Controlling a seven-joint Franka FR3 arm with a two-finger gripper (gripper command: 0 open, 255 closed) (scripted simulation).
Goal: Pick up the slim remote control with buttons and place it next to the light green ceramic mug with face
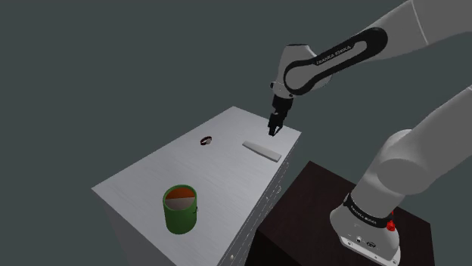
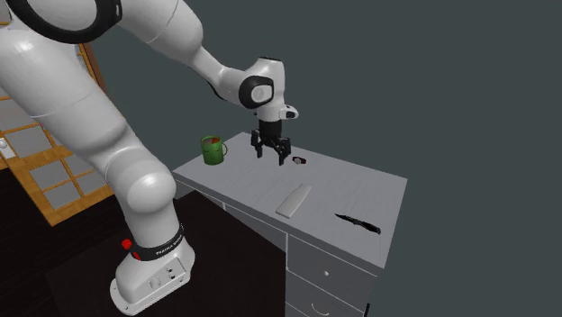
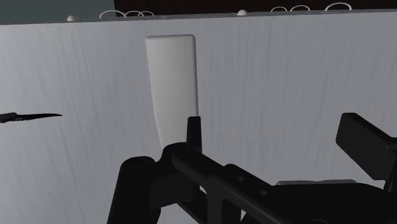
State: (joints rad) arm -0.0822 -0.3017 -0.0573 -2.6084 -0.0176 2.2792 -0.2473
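The remote (image 1: 262,150) is a slim, plain pale grey slab lying flat on the grey desk top (image 1: 151,181), near the edge by the stand. It also shows in the second exterior view (image 2: 293,200) and ahead of the fingers in the wrist view (image 3: 172,83). My gripper (image 1: 274,125) hangs open above the desk, just over the remote's far end, holding nothing. Its fingers (image 2: 285,158) stand well apart. The green mug (image 1: 180,208) stands upright at the desk's near corner in the shoulder view, far from the remote. In the second exterior view, the mug (image 2: 213,149) sits at the far left corner.
A small dark ring-like object (image 1: 206,140) lies mid-desk beyond the remote. A black knife-like object (image 2: 358,223) lies near the desk's front right corner in the second exterior view. Drawers (image 2: 315,270) front the desk. The dark stand (image 1: 318,204) sits right beside it.
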